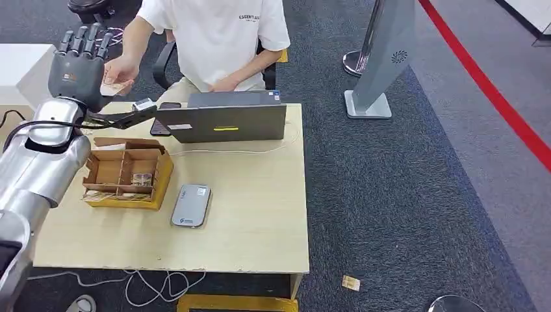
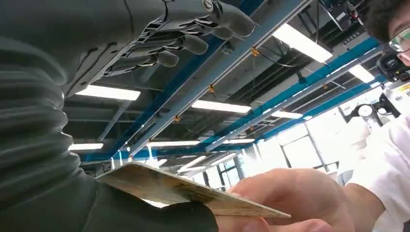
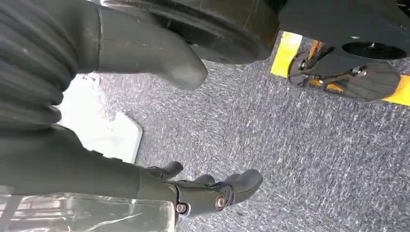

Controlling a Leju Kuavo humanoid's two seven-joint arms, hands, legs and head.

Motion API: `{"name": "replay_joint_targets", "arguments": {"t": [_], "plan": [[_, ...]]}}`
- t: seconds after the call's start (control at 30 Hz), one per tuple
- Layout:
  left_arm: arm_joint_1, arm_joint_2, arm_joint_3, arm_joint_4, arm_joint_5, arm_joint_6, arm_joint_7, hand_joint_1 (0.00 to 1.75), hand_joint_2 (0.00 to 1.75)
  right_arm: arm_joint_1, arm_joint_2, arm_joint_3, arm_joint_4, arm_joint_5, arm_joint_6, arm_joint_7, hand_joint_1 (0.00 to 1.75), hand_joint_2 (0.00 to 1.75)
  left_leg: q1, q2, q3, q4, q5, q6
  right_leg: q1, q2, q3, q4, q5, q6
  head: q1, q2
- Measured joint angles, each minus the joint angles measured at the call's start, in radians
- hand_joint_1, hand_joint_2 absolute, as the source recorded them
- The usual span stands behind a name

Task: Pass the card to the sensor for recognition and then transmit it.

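Right hand (image 3: 159,145), empty, above grey carpet (image 3: 290,145)

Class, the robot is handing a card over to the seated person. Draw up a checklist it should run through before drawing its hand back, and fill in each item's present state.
1. Card held by the left hand: no, only the thumb sits under it.
2. Person's hand on the card: ok, fingers touch its far end in the left wrist view.
3. Person's grip firm enough: cannot tell.
4. Card already read by the grey sensor on the table: cannot tell.
5. Right hand out of the way: ok, it hangs over the carpet, holding nothing.
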State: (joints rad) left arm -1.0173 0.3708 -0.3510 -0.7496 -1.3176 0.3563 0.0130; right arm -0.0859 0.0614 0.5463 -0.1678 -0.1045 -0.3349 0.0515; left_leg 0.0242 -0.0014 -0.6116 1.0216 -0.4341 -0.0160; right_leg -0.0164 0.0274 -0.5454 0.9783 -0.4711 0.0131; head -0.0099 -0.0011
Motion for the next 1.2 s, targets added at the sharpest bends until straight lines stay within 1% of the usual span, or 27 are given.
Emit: {"name": "replay_joint_targets", "arguments": {"t": [0.17,0.2,0.23,0.3,0.47,1.07,1.2], "plan": [[0.000,-0.004,0.000,0.000,0.000,0.000,0.000,0.00,1.75,0.000,0.000,0.002,0.000,0.000,0.000,0.000,0.00,1.75,0.000,0.000,0.000,0.000,0.000,0.000,0.000,0.000,0.000,0.000,0.000,0.000,0.000,0.000],[0.000,-0.004,0.000,0.000,0.000,0.000,0.000,0.91,1.75,0.000,0.000,0.002,0.000,0.000,0.000,0.000,0.00,1.75,0.000,0.000,0.000,0.000,0.000,0.000,0.000,0.000,0.000,0.000,0.000,0.000,0.000,0.000],[0.000,-0.005,0.000,0.001,0.000,0.000,0.000,1.75,1.75,0.000,0.000,0.002,0.000,0.000,0.000,0.000,0.00,1.75,0.000,0.000,0.000,0.000,0.000,0.000,0.000,0.000,0.000,0.000,0.000,0.000,0.000,0.000],[0.000,-0.005,-0.001,0.002,0.000,0.000,0.000,1.75,1.75,0.000,0.000,0.002,0.000,0.000,0.000,0.000,0.00,1.75,0.000,0.000,0.000,0.000,0.000,0.000,0.000,0.000,0.000,0.000,0.000,0.000,0.000,0.000],[0.000,-0.008,-0.011,0.004,0.012,-0.032,-0.019,1.75,1.75,0.000,0.000,0.002,0.001,0.000,0.000,0.001,0.00,1.75,0.000,0.000,0.000,0.000,0.000,0.000,0.000,0.000,0.000,0.000,0.000,0.000,0.000,0.000],[0.000,-0.017,-0.021,0.008,0.039,-0.027,-0.023,1.75,1.75,0.000,0.000,0.006,0.002,0.011,0.000,0.005,0.00,1.75,0.000,0.000,-0.001,0.000,0.000,0.000,0.000,0.000,0.000,0.000,0.000,0.000,0.000,0.000],[0.000,-0.027,-0.022,0.008,0.041,-0.021,-0.023,1.75,1.75,0.000,0.000,0.007,0.002,0.016,0.000,0.009,0.00,1.75,0.000,0.000,-0.001,0.000,0.000,0.000,0.000,-0.001,0.000,0.000,0.000,0.000,0.000,0.000]]}}
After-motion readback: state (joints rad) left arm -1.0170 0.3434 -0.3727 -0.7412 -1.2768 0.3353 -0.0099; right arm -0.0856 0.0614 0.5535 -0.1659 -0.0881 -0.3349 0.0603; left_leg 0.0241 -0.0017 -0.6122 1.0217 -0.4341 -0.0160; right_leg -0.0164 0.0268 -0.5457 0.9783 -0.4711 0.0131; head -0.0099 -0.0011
